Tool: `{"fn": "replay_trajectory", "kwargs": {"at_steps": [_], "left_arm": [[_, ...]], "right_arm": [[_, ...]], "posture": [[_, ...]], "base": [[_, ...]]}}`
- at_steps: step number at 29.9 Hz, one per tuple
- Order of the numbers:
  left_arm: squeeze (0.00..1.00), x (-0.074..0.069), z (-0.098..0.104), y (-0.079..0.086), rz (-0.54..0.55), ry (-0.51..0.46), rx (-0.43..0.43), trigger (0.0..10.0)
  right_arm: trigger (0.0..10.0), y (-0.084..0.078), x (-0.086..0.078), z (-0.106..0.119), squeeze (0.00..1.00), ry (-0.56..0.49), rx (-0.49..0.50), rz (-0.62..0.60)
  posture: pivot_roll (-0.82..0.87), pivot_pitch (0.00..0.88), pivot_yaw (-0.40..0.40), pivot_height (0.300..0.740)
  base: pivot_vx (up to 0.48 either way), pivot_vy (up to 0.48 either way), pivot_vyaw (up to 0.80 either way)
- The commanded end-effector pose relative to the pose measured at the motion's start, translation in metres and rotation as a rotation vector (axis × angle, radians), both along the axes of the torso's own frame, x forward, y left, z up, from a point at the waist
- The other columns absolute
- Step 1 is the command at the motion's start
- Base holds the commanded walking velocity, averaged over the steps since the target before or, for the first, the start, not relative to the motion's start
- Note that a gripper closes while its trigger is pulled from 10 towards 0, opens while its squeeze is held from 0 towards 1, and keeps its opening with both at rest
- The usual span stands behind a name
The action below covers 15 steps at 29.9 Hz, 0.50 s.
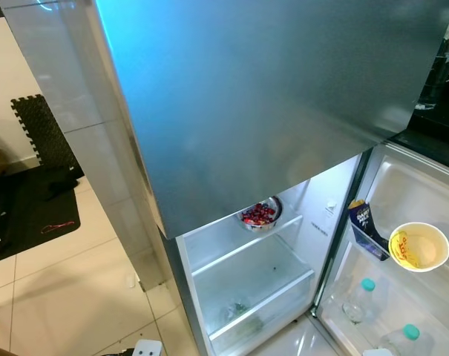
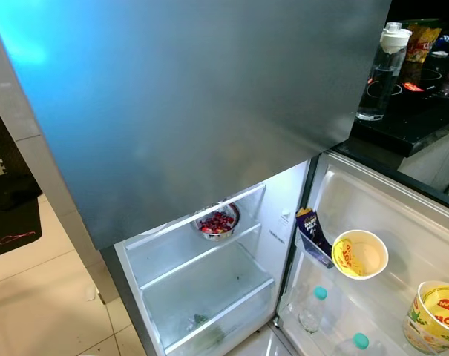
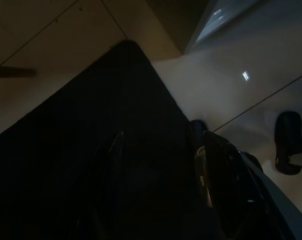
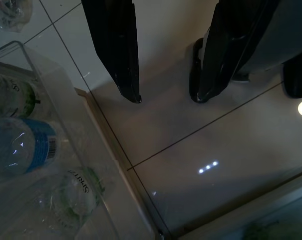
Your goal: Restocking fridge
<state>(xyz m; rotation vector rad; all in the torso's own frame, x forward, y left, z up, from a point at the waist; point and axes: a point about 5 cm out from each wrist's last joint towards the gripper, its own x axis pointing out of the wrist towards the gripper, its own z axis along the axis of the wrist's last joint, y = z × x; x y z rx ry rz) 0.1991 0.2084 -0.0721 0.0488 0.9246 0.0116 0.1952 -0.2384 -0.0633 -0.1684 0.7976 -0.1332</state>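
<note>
You're looking down at a grey two-door fridge (image 1: 269, 96) w/ the lower compartment open. Upper door is closed and takes up most of the head views.

Inside, on the top glass shelf (image 2: 187, 248), a small steel bowl of red fruit (image 2: 217, 222) sits near the front. Below it, the clear crisper drawer (image 2: 209, 297) has something green (image 2: 198, 322) at its front; can't tell what.

The open door swings out to the robot's right. In its rack: a dark blue carton (image 2: 311, 226) leaning at the hinge side, just beside it a yellow noodle cup (image 2: 360, 254) lying w/ its open mouth toward you. A second yellow noodle cup w/ red lettering (image 2: 434, 315) is further right, lower. Two clear bottles w/ teal caps stand in the lower rack, one (image 2: 314, 308) near the hinge, the other (image 2: 355, 344) cut off by the frame edge.

On the black counter (image 2: 410, 119) beyond the fridge: a clear water bottle w/ white cap (image 2: 381, 73), snack bags (image 2: 423, 38) behind it.

Right gripper (image 4: 163, 97) hangs over pale floor tile, fingers spread, holding nothing; next to it a clear bin (image 4: 51, 165) w/ plastic bottles, one blue-labelled (image 4: 26, 145).

Left gripper (image 3: 160, 170) is over a black floor mat (image 3: 81, 150), very dark; fingers appear apart, nothing between them.
</note>
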Motion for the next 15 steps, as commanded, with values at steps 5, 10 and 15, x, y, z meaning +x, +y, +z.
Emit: {"fn": "replay_trajectory", "kwargs": {"at_steps": [5, 10, 15], "left_arm": [[0.00, -0.0024, -0.0008, 0.0029, 0.004, 0.008, -0.001, 10.0], [0.00, -0.0006, -0.0001, 0.0016, 0.023, 0.001, -0.008, 10.0], [0.00, 0.0020, 0.0016, 0.0042, 0.053, -0.007, -0.008, 10.0]], "right_arm": [[10.0, 0.0016, -0.0053, -0.0040, 0.00, 0.025, 0.021, -0.022], [10.0, 0.0036, -0.0060, -0.0052, 0.00, 0.039, 0.018, -0.004], [10.0, 0.0037, -0.0071, -0.0062, 0.00, 0.060, 0.002, 0.024]], "posture": [[-0.13, 0.109, 0.047, 0.740], [-0.13, 0.112, 0.056, 0.740], [-0.13, 0.107, 0.062, 0.740]], "base": [[0.000, 0.000, 0.00], [0.000, 0.000, 0.00], [0.000, 0.000, 0.00]]}}
